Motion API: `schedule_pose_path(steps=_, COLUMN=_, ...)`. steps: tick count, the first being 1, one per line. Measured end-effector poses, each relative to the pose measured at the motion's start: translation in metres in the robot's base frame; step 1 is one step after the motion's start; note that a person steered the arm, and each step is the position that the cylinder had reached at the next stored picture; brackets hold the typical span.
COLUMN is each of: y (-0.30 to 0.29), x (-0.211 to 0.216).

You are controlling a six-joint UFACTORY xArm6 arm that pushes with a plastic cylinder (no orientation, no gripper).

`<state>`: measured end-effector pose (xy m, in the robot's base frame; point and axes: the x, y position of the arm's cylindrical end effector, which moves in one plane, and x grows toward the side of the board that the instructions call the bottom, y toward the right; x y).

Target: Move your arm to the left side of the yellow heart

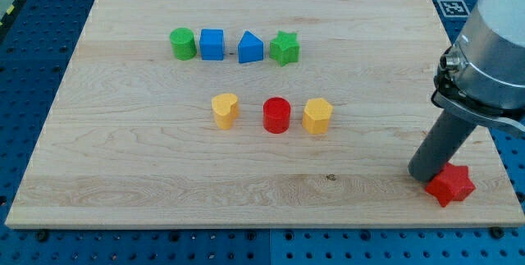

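No words or numbers can be read; only a black-and-white marker tag [453,6] beside the board.

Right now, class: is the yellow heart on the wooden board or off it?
On: the yellow heart sits flat on the board, well inside its edges.

Red star [450,185] (lower-right corner) — behind my tip [423,172]

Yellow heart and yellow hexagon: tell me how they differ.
Shape: the yellow heart has a notched, lobed top; the yellow hexagon has flat sides.
Place: the heart lies to the view's left of the red cylinder, the hexagon to its right.
Distance from my tip: the hexagon is nearer; the heart is farther, across the cylinder.
Shared: both are yellow, sit in the middle row, and touch nothing.
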<state>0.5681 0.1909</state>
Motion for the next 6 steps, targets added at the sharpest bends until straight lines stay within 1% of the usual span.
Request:
schedule_pose_path(steps=1, y=-0.026, x=0.001)
schedule_pose_path(steps=2, y=-0.131, x=-0.001)
schedule_pose_path(steps=3, y=-0.246, x=-0.013)
schedule_pose_path(steps=4, y=-0.324, x=-0.053)
schedule_pose_path(steps=5, y=-0.330, x=-0.077)
schedule_pose_path(steps=6, y=-0.333, x=-0.081)
